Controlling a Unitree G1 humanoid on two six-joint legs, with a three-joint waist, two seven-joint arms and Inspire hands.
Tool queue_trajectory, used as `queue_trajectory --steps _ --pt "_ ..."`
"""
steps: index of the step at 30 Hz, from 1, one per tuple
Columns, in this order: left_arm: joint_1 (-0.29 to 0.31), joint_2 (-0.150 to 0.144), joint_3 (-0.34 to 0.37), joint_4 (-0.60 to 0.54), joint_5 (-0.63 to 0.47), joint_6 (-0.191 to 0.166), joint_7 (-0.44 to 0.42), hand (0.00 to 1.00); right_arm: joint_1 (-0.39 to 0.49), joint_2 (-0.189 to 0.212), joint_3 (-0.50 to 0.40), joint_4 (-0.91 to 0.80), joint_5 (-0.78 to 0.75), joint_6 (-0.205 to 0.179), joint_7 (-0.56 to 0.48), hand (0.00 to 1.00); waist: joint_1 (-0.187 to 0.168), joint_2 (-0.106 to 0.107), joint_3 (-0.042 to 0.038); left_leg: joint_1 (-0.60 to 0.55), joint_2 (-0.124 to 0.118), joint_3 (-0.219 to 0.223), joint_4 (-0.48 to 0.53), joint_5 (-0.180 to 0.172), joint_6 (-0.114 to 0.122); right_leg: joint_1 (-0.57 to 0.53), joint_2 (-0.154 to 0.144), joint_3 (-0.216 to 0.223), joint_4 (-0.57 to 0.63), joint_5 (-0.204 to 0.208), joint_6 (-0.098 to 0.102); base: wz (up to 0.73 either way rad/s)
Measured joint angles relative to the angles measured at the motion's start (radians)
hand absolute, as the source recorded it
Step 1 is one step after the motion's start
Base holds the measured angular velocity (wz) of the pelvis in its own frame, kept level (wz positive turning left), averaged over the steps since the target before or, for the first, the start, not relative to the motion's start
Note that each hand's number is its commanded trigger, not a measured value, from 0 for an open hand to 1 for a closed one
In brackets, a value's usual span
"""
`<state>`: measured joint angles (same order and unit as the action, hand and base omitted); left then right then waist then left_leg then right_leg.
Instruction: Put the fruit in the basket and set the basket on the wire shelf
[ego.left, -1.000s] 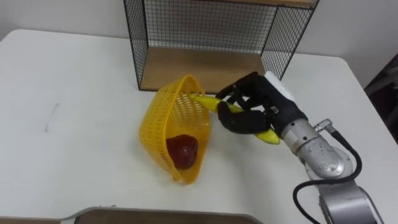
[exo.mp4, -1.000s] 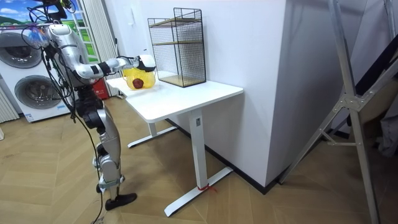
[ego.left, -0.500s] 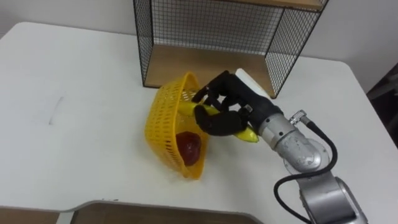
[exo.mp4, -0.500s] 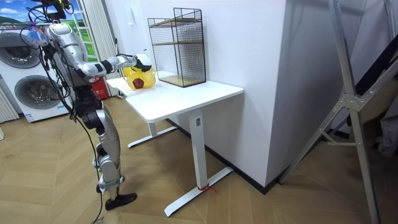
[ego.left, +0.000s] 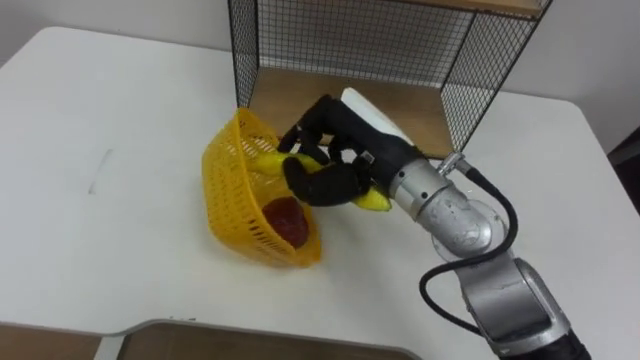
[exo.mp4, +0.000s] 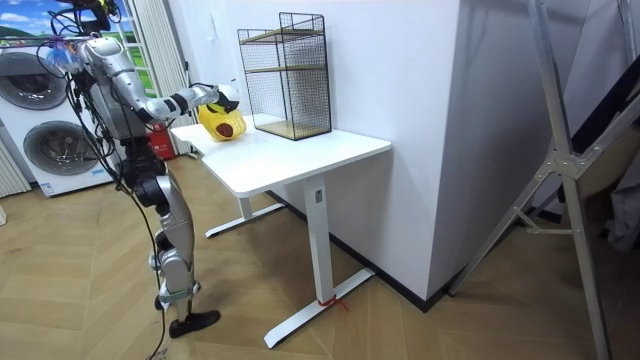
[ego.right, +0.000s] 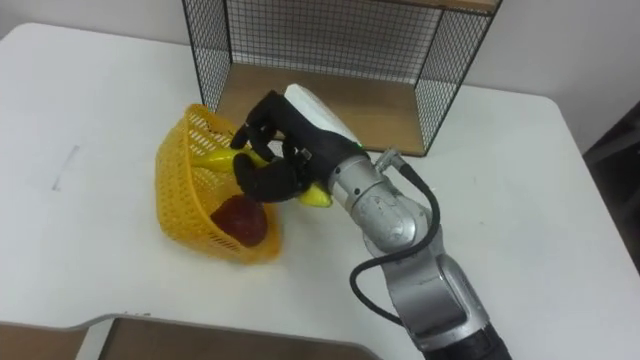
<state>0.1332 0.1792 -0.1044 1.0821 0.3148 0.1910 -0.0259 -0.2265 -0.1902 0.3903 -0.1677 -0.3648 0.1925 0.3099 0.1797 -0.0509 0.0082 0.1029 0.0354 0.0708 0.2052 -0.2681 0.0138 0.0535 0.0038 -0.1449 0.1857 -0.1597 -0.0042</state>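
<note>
The right hand (ego.left: 325, 170) is pushing further left than it was a second ago. Its fingers (ego.left: 318, 185) are curling around the banana (ego.left: 372, 199), whose far tip is now reaching inside the yellow basket (ego.left: 225, 190) rather than sitting at the rim. The basket is lying tipped on its side on the white tabletop (ego.left: 120, 120), mouth facing right toward the hand. It has slid left, clear of the wire shelf (ego.left: 340, 40) front. The red fruit (ego.left: 285, 218) is resting low inside it. Judging by this, the second fruit is nearly in, but the basket is not yet upright or on the shelf.

The eye views are giving the grip and the fruit up close. The room view is showing the robot standing at the tabletop's end on that view's left, arm stretched forward. It is also showing the shelf's full height with an upper level.
</note>
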Motion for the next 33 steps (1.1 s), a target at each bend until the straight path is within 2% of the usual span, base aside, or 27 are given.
queue_trajectory --steps 5,6,10,11,16,21,23,33 --pt "-0.039 0.004 -0.04 0.041 -0.008 0.0 0.016 0.0 0.0 -0.003 0.087 0.039 -0.011 0.009 0.022 1.0 0.012 -0.004 0.0052 0.0 0.0 -0.005 0.0 0.0 0.0 0.001 -0.001 -0.004 0.0 0.0 0.0 0.0" --pt "-0.041 0.008 -0.042 0.042 -0.009 0.0 0.015 0.0 -0.002 0.001 0.09 0.038 -0.011 0.01 0.022 1.0 0.017 -0.008 0.0077 0.0 0.0 -0.002 0.0 0.001 -0.001 0.001 0.0 -0.003 0.0 0.0 0.0 0.0" --pt "-0.042 0.014 -0.058 0.04 -0.01 0.005 0.015 0.0 -0.015 0.012 0.101 0.042 -0.034 0.018 0.038 1.0 0.021 -0.019 0.0095 -0.004 -0.001 -0.004 0.001 0.001 -0.001 0.0 0.0 -0.004 0.001 0.0 0.0 0.01" --pt "-0.042 0.014 -0.058 0.04 -0.009 0.007 0.015 0.0 -0.023 0.026 0.102 0.054 -0.037 0.018 0.041 1.0 0.022 -0.022 0.0099 -0.004 -0.001 -0.005 0.0 0.001 -0.001 0.0 0.0 -0.004 0.001 0.0 0.0 0.0" --pt "-0.049 0.011 -0.056 0.037 0.004 0.024 0.013 0.0 -0.032 0.052 0.119 0.083 -0.081 0.018 0.051 1.0 0.035 -0.021 0.0096 -0.005 0.0 -0.008 -0.004 0.001 -0.001 -0.001 0.0 -0.01 0.0 0.0 0.0 0.01" --pt "-0.051 0.009 -0.056 -0.005 0.02 0.044 0.011 0.0 -0.04 0.074 0.139 0.106 -0.194 0.018 0.068 1.0 0.048 -0.017 0.0076 -0.011 0.0 -0.02 0.0 0.001 -0.001 -0.001 -0.002 -0.025 0.0 0.0 0.0 0.07" --pt "-0.05 0.009 -0.056 -0.019 0.031 0.05 0.006 0.0 -0.059 0.076 0.142 0.127 -0.2 0.018 0.073 0.0 0.048 -0.014 0.0059 -0.011 -0.001 -0.022 0.001 0.001 -0.001 0.0 -0.003 -0.028 0.0 0.0 0.0 0.0" --pt "-0.047 0.007 -0.057 -0.043 0.049 0.07 0.016 0.0 -0.054 0.086 0.156 0.176 -0.24 0.018 0.033 0.0 0.045 -0.012 0.0053 -0.003 -0.008 -0.033 0.008 0.004 0.001 0.018 -0.011 -0.042 0.003 0.0 0.0 0.03"
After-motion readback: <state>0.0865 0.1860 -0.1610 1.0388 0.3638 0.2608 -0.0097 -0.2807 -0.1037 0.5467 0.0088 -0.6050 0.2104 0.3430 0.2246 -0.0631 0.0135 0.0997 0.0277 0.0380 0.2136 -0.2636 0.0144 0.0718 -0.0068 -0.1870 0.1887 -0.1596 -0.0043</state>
